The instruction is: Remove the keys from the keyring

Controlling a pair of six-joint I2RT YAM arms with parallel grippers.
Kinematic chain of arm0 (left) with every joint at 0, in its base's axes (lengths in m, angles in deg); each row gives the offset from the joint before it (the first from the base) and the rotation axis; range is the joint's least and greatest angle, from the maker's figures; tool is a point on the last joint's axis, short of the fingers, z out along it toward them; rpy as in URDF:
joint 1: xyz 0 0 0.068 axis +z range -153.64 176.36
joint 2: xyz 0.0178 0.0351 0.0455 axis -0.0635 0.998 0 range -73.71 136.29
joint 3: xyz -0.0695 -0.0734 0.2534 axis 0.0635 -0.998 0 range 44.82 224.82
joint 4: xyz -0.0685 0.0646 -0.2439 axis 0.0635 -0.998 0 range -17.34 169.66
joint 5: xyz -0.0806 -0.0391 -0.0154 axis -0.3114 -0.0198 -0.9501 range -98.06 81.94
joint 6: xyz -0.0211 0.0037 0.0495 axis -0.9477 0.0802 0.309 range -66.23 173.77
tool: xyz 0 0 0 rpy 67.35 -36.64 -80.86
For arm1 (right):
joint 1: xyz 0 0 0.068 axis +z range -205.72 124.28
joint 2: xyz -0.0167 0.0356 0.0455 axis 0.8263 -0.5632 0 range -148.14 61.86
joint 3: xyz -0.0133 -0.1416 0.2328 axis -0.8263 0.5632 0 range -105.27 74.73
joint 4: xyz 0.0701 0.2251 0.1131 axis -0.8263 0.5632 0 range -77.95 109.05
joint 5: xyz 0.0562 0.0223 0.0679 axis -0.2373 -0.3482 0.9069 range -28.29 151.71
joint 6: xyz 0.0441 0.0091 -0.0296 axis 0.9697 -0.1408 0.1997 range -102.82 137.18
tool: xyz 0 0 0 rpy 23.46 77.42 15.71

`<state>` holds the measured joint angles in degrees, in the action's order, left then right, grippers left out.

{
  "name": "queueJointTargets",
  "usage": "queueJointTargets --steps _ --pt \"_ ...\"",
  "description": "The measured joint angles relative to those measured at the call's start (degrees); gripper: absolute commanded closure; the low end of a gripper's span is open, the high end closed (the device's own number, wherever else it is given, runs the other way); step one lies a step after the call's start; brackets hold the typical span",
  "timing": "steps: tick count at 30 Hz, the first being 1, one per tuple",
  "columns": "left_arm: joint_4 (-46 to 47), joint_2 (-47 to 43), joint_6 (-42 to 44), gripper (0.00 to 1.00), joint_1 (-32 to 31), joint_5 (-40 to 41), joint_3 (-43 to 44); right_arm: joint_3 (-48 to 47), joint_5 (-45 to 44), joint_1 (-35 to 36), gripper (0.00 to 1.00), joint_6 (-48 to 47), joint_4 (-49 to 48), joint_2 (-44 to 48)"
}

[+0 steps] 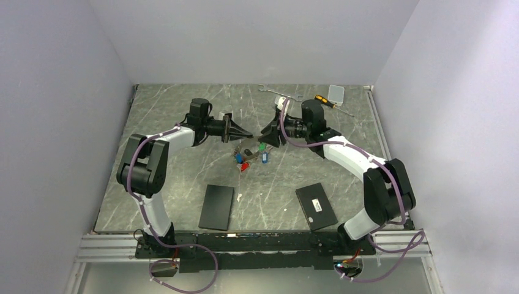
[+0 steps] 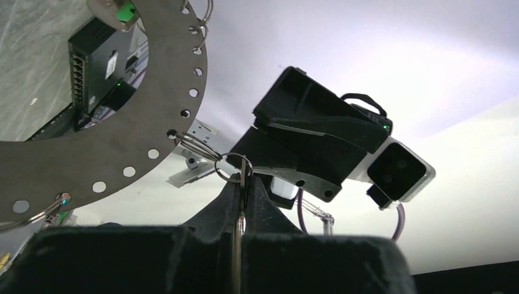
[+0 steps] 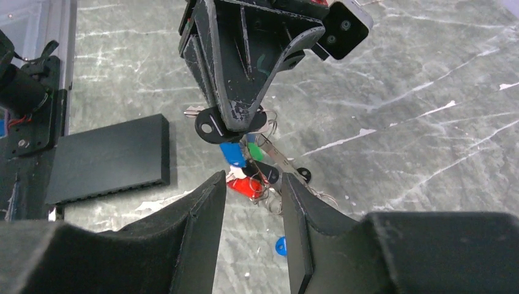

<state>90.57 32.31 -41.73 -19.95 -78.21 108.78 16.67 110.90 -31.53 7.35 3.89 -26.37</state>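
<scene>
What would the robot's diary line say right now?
left gripper: shut on key | right gripper: open, near tagged keys | keyring: keys attached

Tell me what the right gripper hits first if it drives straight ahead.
Most likely the keys, the red-tagged one between its open fingers; the left gripper, pinching one key, sits just beyond. Depth is unclear.

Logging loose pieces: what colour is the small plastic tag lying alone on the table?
Blue. The small plastic tag shows best in right wrist view.
</scene>
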Motion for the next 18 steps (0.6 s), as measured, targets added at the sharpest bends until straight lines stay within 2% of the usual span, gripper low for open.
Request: queueJointTargets --steps 11,18 --pt "6.0 0.0 -5.8 1.0 -0.1 0.0 0.0 7.5 1.0 0.7 0.55 9.9 -22.2 -5.5" --pt "7.3 0.0 -6.4 1.0 -0.7 0.0 0.0 8.2 0.4 1.9 0.53 13.3 -31.5 -7.1"
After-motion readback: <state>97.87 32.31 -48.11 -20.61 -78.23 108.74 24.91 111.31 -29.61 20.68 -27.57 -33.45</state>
